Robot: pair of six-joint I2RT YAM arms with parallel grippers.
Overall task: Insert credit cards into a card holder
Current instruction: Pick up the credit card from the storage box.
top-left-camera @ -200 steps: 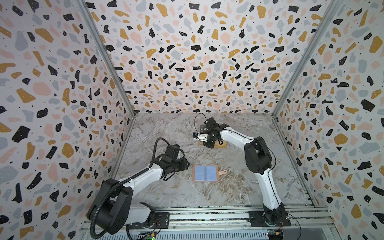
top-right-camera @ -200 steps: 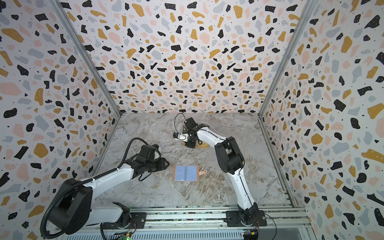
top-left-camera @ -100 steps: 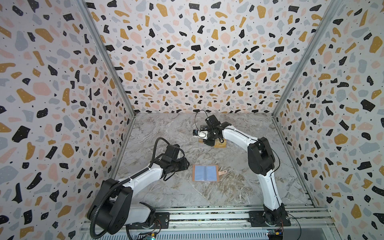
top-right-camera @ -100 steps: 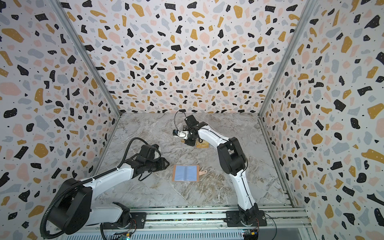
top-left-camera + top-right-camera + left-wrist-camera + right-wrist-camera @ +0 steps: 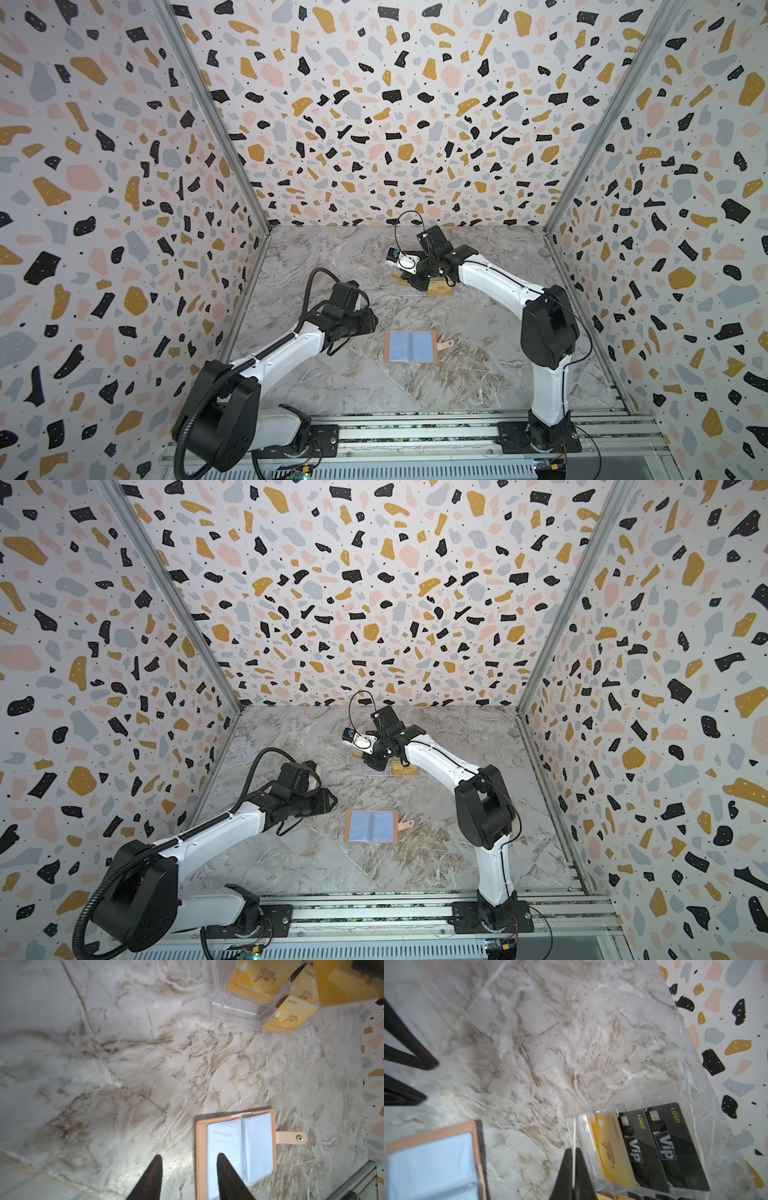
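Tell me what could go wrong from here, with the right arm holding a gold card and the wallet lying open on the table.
1. The right gripper seems to pinch the gold card near one edge, so it may pivot or slip on the way over.
2. The card holder lies loose. The left gripper is open and not pinning it, so pushing a card in may slide it.
3. The clear stand sits close below the right gripper and could get bumped.
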